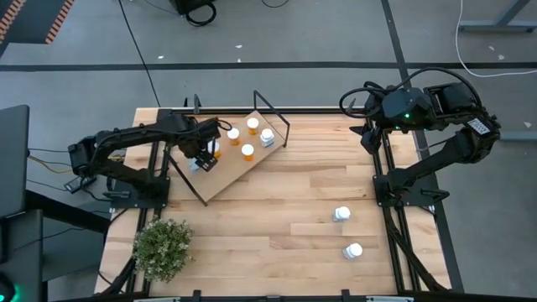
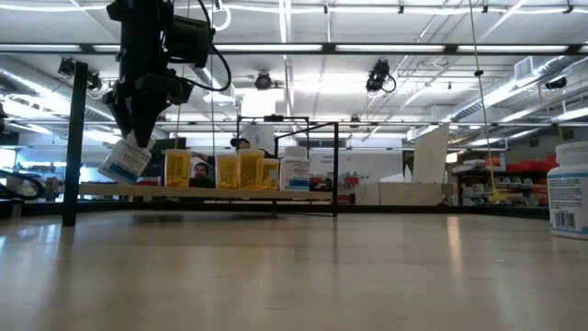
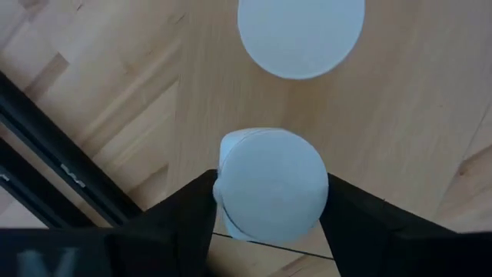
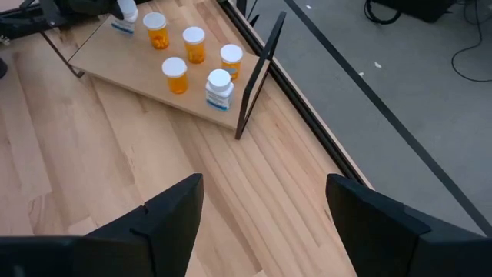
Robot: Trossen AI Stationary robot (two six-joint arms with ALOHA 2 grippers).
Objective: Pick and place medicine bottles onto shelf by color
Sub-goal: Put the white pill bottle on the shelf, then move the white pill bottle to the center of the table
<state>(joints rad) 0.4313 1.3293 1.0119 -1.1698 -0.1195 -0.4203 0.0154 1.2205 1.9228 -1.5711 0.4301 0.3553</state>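
Observation:
The shelf [image 1: 231, 172], a light-wood board on black wire legs, stands at the table's far left. Several orange bottles [image 1: 247, 152] and one white bottle [image 1: 267, 137] stand upright on it. My left gripper [image 1: 200, 159] is over the shelf's left end, pointing down and shut on another white bottle [image 2: 126, 161]. Two more white bottles [image 1: 341, 215] [image 1: 352, 250] stand on the table at the near right. My right gripper [image 4: 265, 223] waits open, high over the far right, with nothing between its fingers. My left gripper pinches the white bottle's cap end [image 3: 270, 185] between its two fingers [image 3: 184, 223], coming from above and pointing down. The bottle hangs tilted below the fingers [image 2: 129, 138], its base just over the shelf board [image 2: 202, 190]. I cannot tell whether the base touches the board.
A small green plant [image 1: 162, 247] stands at the table's near left corner. An orange bottle's white cap [image 3: 300, 35] is close beside the held bottle. The shelf's black wire frame [image 4: 257, 73] rises at its right end. Bare wood lies across the table's middle [image 1: 277, 201].

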